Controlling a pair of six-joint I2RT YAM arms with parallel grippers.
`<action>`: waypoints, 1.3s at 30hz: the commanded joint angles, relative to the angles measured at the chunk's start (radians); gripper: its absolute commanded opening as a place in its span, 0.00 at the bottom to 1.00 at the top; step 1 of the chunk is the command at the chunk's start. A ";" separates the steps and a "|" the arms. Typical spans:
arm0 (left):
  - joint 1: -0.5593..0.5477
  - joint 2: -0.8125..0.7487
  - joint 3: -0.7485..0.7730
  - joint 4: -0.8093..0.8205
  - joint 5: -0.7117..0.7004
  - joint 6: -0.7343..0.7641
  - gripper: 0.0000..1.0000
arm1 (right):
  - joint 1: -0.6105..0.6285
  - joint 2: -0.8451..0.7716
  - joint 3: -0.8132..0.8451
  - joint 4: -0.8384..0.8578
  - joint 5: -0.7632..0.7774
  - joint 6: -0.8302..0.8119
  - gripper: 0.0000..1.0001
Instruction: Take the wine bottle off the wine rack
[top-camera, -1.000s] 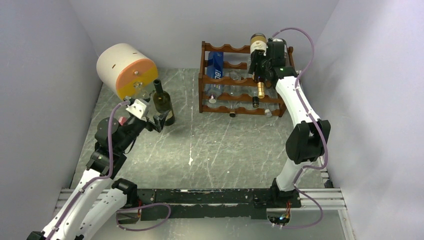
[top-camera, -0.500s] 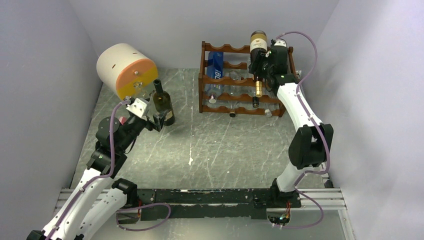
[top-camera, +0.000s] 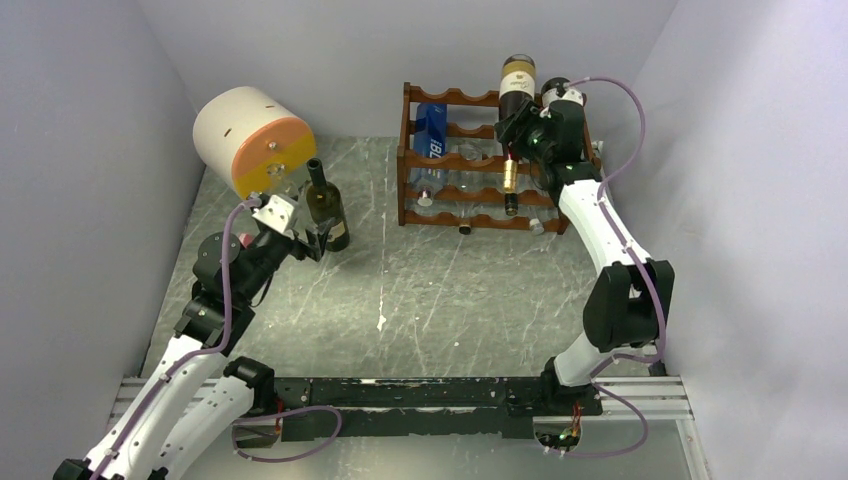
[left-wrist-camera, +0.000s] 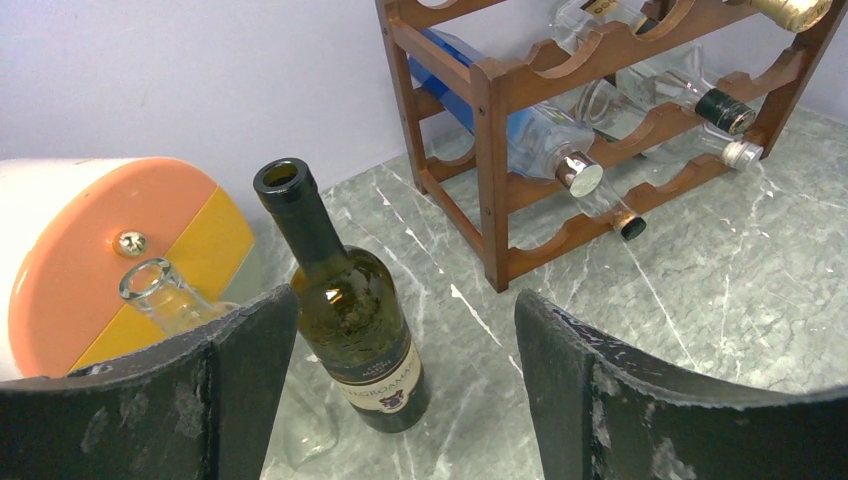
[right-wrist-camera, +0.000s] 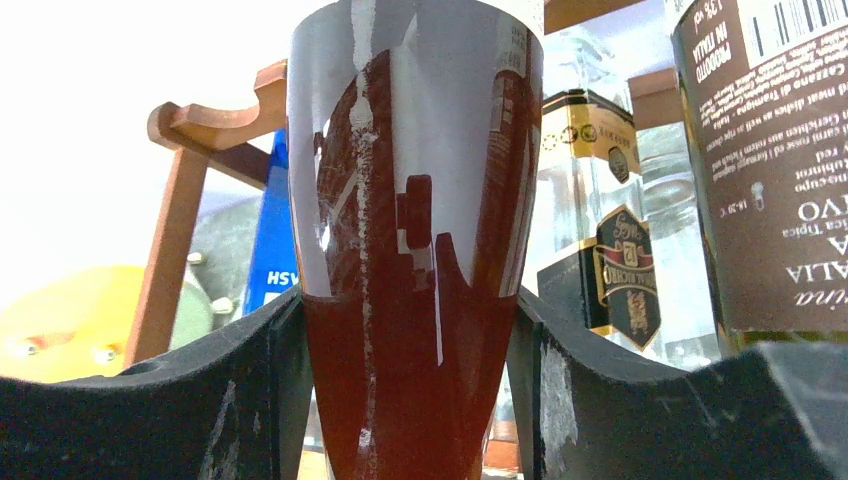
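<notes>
Overhead, the right gripper (top-camera: 514, 133) is clamped on the wine bottle (top-camera: 517, 78) at its shoulder, over the right end of the wine rack (top-camera: 450, 160). Above the fingers the bottle's cream-labelled body rises past the top rail, base uppermost. Below them the gold-capped neck slants down across the front of the rack. Whether glass touches wood cannot be told. Across the table (top-camera: 430, 290), the left gripper (top-camera: 320, 242) has its fingers apart beside an upright green bottle (top-camera: 325, 205). Beyond them lies a white drum (top-camera: 245, 135) with an orange and yellow face.

From the left wrist, the green bottle stands between the two fingers (left-wrist-camera: 220, 390), hard by the left one and well clear of the right. Whether it touches the left one cannot be told. The open mouth of a clear bottle (left-wrist-camera: 148, 280) shows just behind the left finger, in front of the drum. Beyond the right finger stands the rack, with a blue bottle (left-wrist-camera: 500, 120) and clear ones lying in it, necks forward.

From the right wrist, both fingers (right-wrist-camera: 230, 390) press against the wine bottle's dark red shoulder, with no gap on either side. Past the right finger stand a black-and-gold-labelled bottle (right-wrist-camera: 605, 250) and a brown-labelled bottle (right-wrist-camera: 770, 150). Past the left finger runs a scalloped rail of the rack.
</notes>
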 joint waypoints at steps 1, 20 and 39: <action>0.005 0.001 0.012 0.009 -0.007 0.002 0.83 | -0.005 -0.035 -0.033 0.055 -0.073 0.069 0.13; 0.005 0.011 0.018 0.002 -0.005 0.004 0.82 | -0.082 -0.056 -0.116 0.311 -0.278 0.241 0.00; 0.005 0.013 0.013 0.005 0.017 0.000 0.88 | -0.115 -0.034 -0.087 0.396 -0.390 0.357 0.00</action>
